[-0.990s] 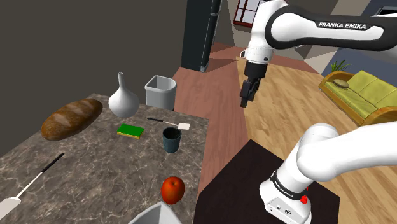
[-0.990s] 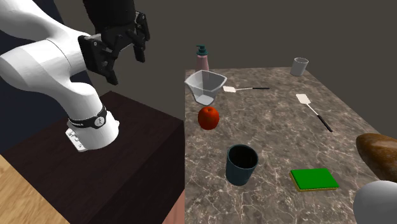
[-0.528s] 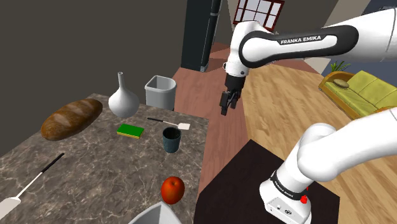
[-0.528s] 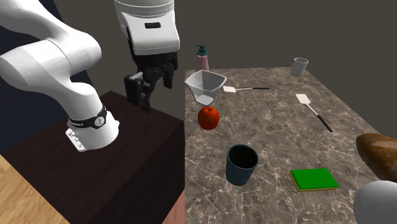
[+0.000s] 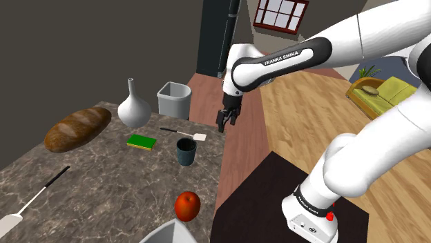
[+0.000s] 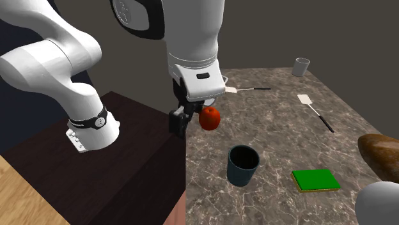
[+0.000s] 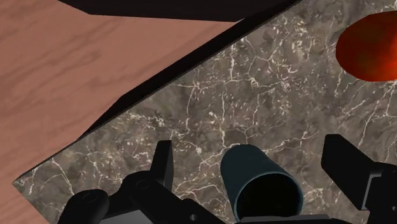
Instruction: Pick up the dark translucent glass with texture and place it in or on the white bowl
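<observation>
My tool hangs open wide above the edge of the marbled bench, its two black fingers set well apart and holding nothing. The dark glass stands upright on the bench near that edge, below the tool and a little inward from it. In the wrist view the glass sits in the gap between my fingers, touching neither. A red apple lies near the glass, between it and the white bowl. A green sponge lies just beside the glass, on the side away from my tool.
</observation>
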Robot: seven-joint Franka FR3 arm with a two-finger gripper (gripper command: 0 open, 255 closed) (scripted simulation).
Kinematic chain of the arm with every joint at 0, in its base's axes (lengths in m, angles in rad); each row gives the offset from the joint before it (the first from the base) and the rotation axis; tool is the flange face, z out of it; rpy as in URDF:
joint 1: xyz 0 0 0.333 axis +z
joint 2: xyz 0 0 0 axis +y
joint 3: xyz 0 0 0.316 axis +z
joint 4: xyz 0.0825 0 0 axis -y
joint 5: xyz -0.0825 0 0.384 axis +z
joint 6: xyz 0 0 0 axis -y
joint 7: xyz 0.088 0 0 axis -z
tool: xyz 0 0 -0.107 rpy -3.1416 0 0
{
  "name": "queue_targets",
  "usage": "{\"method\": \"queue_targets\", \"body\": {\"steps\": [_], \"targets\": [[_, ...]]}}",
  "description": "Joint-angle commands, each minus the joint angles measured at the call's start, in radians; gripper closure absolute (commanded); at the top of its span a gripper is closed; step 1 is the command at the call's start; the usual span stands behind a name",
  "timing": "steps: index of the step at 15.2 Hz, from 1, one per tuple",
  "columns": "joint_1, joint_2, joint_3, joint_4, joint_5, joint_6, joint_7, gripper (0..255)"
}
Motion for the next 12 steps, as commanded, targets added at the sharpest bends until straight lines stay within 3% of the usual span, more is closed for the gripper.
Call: {"method": "queue_targets", "body": {"steps": [1, 12], "targets": [[0.004, 0.083, 0.008, 0.032, 0.003, 0.061, 0.011, 0], [0.03, 0.515, 0.028, 0.283, -0.014, 0.285, 0.079, 0]]}}
